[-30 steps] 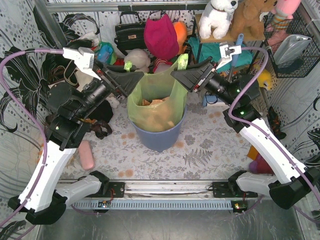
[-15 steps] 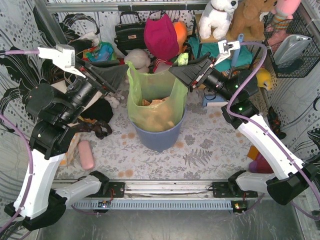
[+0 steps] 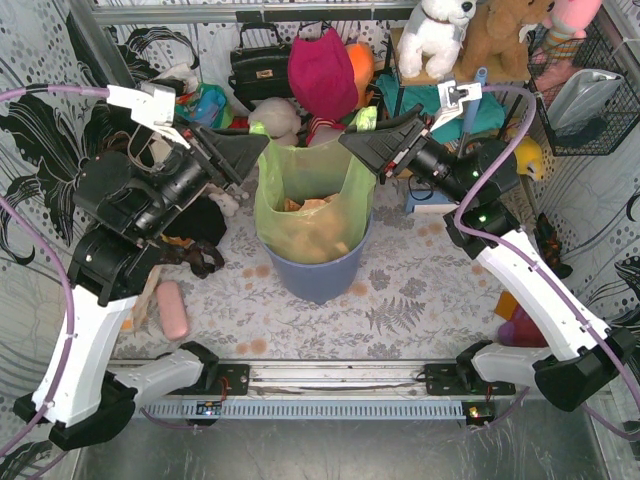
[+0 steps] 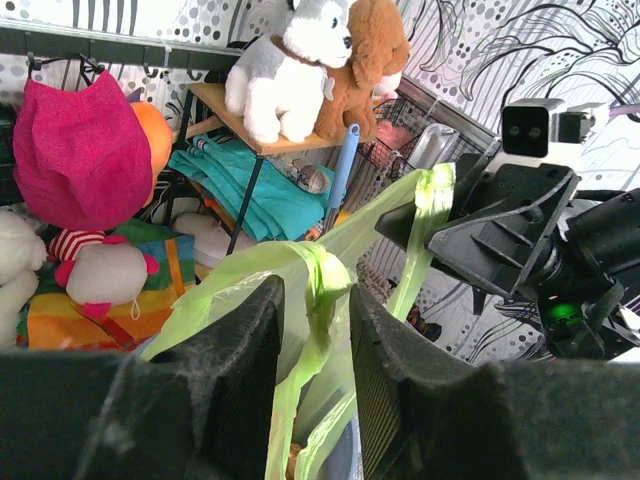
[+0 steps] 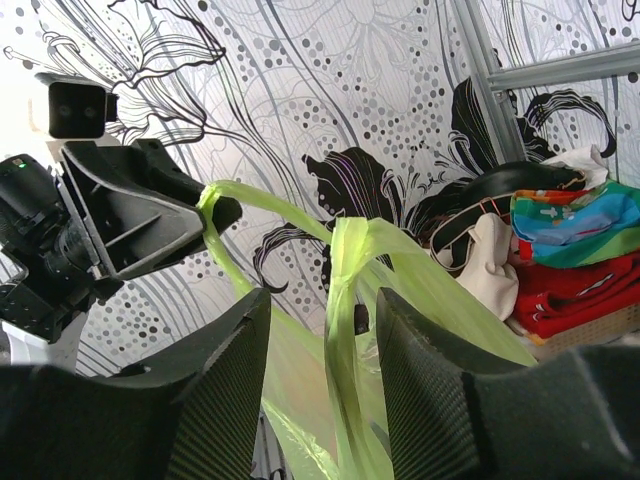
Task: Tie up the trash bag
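Centre of the table (image 3: pixel 420 290): trash bag (image 3: pixel 310 205) seated in the blue-grey bin (image 3: pixel 318 278), mouth open, tan scraps inside, two handle loops raised at opposite sides of the rim. At the bag's left corner, the left gripper (image 3: pixel 260 147), fingers set either side of the left handle (image 4: pixel 318 268); narrow gap, nearly filled by the green strip; pinched or merely flanked, impossible to tell. At the right corner, the right gripper (image 3: pixel 348 143), jaws parted wider than the right handle (image 5: pixel 345 262) standing between them, wallpaper showing on both sides of the strip, no squeeze on view. Both strips upright, long axis running up through the fingers, each straight ahead of its own wrist camera and nearer to its own arm than to the other. Grippers nose to nose across the open mouth, well apart, the whole width of the bag between. Probable hinge of the coming move: that left-to-right line from handle to handle, to be closed by drawing the loops inward over the scraps before any crossing or knotting. Likely risk: thin film slipping out of a loose jaw.
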`<state>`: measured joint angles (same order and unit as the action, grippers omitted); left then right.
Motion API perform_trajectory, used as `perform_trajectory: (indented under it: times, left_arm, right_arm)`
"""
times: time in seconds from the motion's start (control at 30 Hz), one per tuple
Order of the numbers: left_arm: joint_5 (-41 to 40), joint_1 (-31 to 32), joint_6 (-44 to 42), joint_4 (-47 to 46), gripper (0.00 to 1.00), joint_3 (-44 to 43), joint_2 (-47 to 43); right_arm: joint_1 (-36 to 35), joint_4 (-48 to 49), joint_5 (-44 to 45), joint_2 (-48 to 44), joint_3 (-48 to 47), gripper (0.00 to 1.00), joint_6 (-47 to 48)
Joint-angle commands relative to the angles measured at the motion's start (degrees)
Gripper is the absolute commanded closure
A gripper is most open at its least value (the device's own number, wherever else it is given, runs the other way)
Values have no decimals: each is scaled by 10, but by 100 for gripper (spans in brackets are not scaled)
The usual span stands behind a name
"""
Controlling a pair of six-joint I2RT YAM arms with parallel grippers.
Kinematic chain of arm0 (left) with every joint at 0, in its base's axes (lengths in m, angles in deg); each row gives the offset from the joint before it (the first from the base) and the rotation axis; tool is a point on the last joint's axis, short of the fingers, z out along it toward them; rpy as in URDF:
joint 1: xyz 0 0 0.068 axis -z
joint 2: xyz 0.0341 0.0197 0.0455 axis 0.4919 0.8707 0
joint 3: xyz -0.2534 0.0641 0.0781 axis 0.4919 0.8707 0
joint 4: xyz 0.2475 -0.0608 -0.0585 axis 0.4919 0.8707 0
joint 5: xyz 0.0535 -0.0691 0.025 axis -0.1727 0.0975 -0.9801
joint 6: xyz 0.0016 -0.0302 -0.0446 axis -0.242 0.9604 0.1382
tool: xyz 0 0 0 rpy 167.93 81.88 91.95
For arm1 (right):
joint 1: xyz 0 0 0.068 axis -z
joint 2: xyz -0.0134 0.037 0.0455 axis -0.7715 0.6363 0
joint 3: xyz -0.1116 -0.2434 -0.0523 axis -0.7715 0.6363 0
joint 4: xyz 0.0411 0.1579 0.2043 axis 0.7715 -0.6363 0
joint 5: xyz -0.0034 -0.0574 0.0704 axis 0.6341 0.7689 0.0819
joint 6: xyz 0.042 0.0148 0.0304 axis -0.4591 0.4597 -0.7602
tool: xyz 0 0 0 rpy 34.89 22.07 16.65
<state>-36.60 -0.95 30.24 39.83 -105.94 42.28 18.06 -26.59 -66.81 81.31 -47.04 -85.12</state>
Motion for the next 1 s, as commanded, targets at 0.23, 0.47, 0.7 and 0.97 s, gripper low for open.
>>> perform_trajectory:
  times: [0.23, 0.47, 0.7, 0.97]
  left_arm:
    - [15, 1, -10, -30, 91, -19, 27]
    - [-57, 1, -95, 94, 100, -59, 49]
    - [-155, 1, -149, 248, 100, -104, 78]
    - [-374, 1, -170, 336, 100, -113, 108]
  right_arm:
    - [3, 30, 1, -21, -4, 55, 6]
    - [3, 20, 7, -23, 3, 57, 14]
    - [3, 12, 8, -20, 4, 58, 18]
    - [3, 10, 8, -16, 5, 58, 18]
